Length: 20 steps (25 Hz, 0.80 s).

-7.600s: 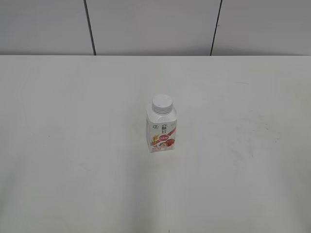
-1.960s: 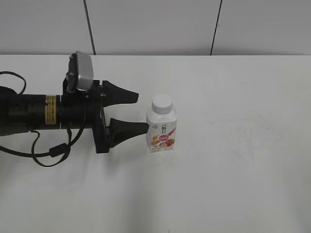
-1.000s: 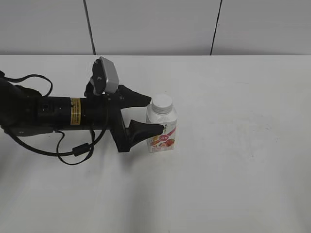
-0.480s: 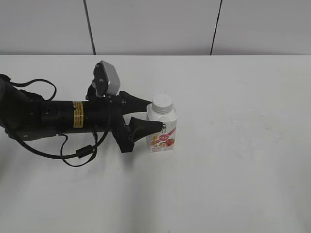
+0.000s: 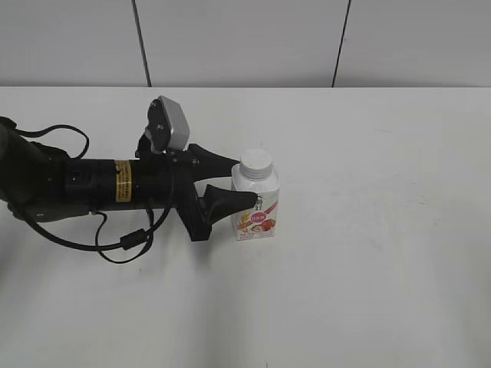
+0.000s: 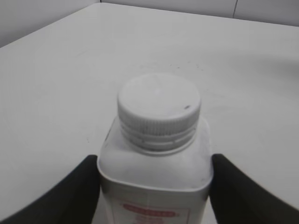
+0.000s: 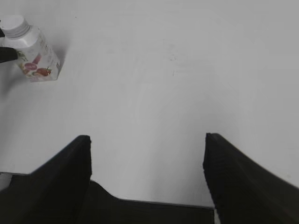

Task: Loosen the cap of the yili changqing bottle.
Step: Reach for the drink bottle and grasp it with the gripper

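A plain white matte tabletop (image 5: 368, 291) fills most of the exterior view, its surface marked only by faint grey smudges (image 5: 387, 211) to the right of centre. Behind its far edge stands a pale grey panelled wall (image 5: 245, 42), split by 2 dark vertical seams (image 5: 143, 42) into 3 panels. The left wrist view shows the same tabletop (image 6: 56, 84) running back to that wall, and the right wrist view shows it (image 7: 187, 79) with light scuffs near the middle.
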Available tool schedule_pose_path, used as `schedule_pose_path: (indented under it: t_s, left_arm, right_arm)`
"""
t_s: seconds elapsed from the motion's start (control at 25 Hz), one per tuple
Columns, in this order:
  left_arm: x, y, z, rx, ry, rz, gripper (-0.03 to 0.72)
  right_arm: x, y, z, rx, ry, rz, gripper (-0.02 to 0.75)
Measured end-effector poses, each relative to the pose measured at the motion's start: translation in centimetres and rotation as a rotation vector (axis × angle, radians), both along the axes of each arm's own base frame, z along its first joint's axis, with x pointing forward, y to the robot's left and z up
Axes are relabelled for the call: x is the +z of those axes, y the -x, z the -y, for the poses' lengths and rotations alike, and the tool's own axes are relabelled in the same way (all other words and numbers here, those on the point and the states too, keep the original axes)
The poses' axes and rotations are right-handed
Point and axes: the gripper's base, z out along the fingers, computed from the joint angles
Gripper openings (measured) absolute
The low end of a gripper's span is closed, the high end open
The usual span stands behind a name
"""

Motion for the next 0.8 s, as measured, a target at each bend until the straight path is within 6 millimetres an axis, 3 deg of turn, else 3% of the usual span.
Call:
schedule_pose_path:
  t_s: [0.32, 0.52, 0.8]
  left_arm:
    - [0.0, 0.0, 0.0, -0.001, 0.000, 0.000, 0.438]
    - [0.0, 0.0, 0.0, -0.001, 0.000, 0.000, 0.437]
    - [0.1, 0.1, 0.1, -0.019, 0.005, 0.033, 0.437]
  right_arm:
    - [2.2, -7.7, -0.7, -0.016, 0.003, -0.283, 0.586]
    - [1.5, -13.0, -1.3, -0.014, -0.006, -0.470, 0.586]
    - [0.0, -18.6, -2.0, -0.007, -0.019, -0.653, 0.586]
